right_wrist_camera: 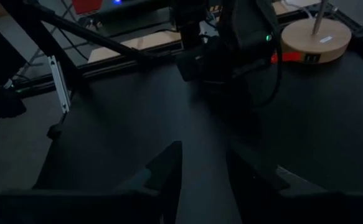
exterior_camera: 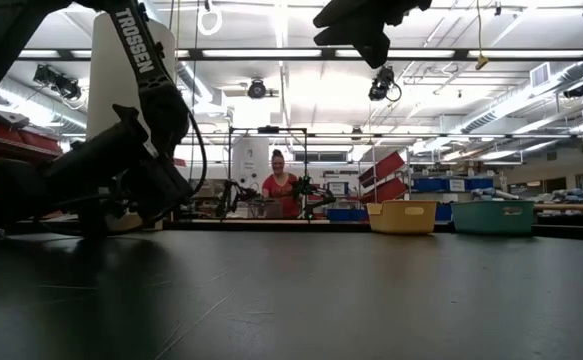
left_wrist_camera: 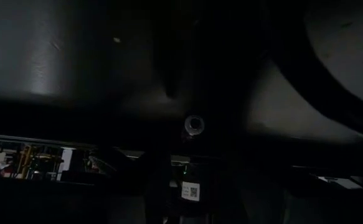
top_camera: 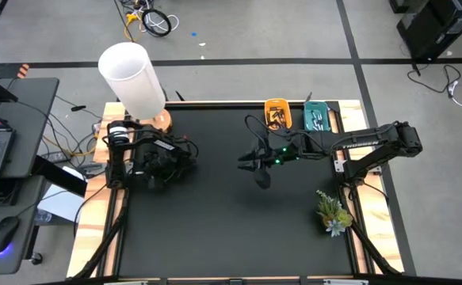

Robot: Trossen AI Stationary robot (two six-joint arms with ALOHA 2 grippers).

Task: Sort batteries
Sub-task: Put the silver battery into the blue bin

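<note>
At table's far edge: yellow tray (top_camera: pixel 277 115) holding batteries (top_camera: pixel 276 119), too small to tell their axis or heading; teal tray (top_camera: pixel 318 117) beside it. Right gripper (top_camera: pixel 249 165), arm stretched toward table centre, raised, fingers (right_wrist_camera: pixel 169 168) parted, empty. Left gripper (top_camera: pixel 161 168), arm folded low at left; finger state cannot be told.

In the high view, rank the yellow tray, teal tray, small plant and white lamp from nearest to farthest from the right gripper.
From the right gripper:
1. Yellow tray, at the table's far edge.
2. Teal tray, beside the yellow one.
3. Small plant, right near side; close to the teal tray's rank.
4. White lamp, far left corner.
</note>
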